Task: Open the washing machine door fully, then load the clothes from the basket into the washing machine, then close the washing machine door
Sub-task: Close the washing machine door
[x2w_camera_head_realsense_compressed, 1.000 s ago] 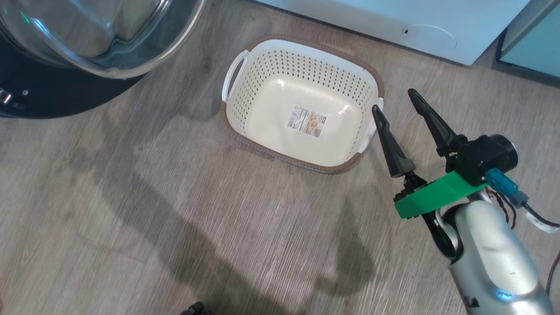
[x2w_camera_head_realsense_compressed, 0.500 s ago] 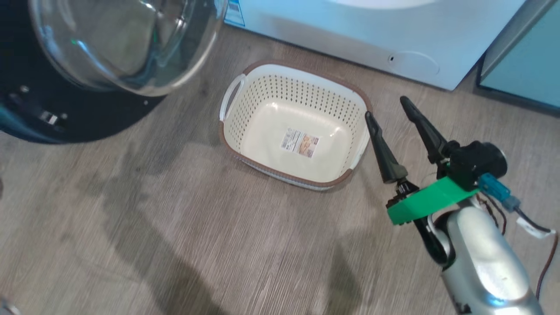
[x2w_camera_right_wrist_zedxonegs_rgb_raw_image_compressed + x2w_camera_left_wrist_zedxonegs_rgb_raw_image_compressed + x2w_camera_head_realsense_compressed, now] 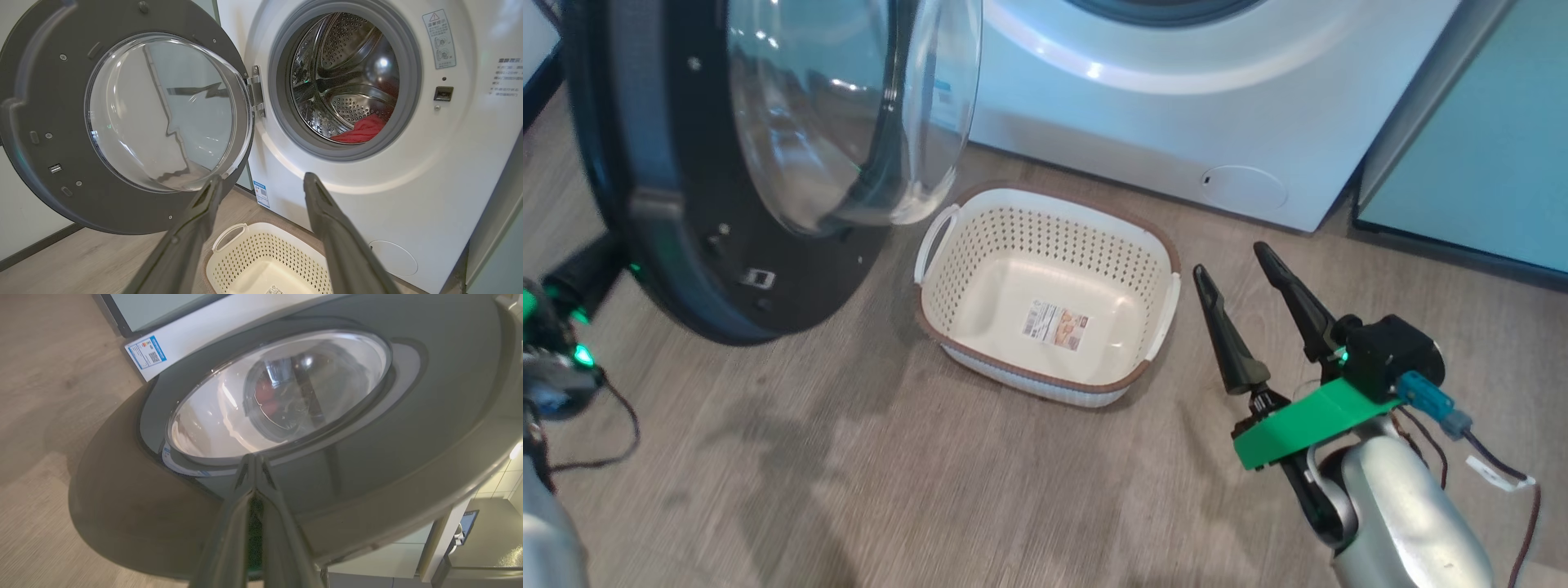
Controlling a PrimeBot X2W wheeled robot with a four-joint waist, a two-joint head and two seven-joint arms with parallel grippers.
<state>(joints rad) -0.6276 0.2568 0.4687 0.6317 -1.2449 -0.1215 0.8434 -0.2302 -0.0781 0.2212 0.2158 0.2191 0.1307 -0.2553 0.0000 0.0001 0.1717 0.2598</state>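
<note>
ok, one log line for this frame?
door: open | basket: empty | clothes: in drum | left gripper: shut, at door's outer face | right gripper: open, empty

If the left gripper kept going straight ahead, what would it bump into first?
Most likely the door: the shut left gripper points at its dark ring, right by the glass. How near it is, I cannot tell.

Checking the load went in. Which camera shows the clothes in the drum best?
Right wrist view: it looks straight into the open drum, red clothes lying at its bottom. Left wrist view gives a red blur through the door glass; head view catches the opening's lower edge.
</note>
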